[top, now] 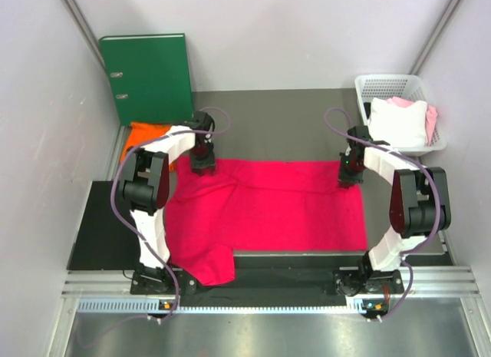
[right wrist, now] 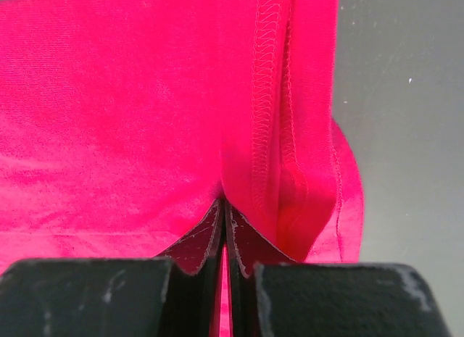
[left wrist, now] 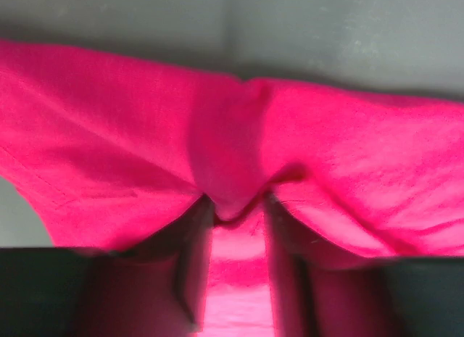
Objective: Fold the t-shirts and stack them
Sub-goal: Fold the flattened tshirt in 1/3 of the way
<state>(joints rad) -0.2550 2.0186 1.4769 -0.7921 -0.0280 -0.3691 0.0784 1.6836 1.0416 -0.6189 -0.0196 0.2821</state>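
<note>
The crimson-pink t-shirt point(top: 268, 207) lies spread flat across the dark table, with one part hanging over the near edge at the left. My left gripper point(top: 202, 163) is at the shirt's far left edge. In the left wrist view point(left wrist: 233, 203) its jaws are closing on a bunched fold of the shirt point(left wrist: 109, 134). My right gripper point(top: 351, 173) is at the far right corner. In the right wrist view point(right wrist: 225, 203) its jaws are shut tight on the shirt point(right wrist: 109, 98) beside a stitched hem point(right wrist: 272, 98). The orange t-shirt point(top: 144, 134) lies at the far left, partly hidden behind my left arm.
A green ring binder point(top: 149, 73) leans on the back wall at the left. A white basket point(top: 368, 87) with white and pink cloth stands at the back right. White walls close in both sides. Bare grey table point(top: 276, 123) shows beyond the shirt.
</note>
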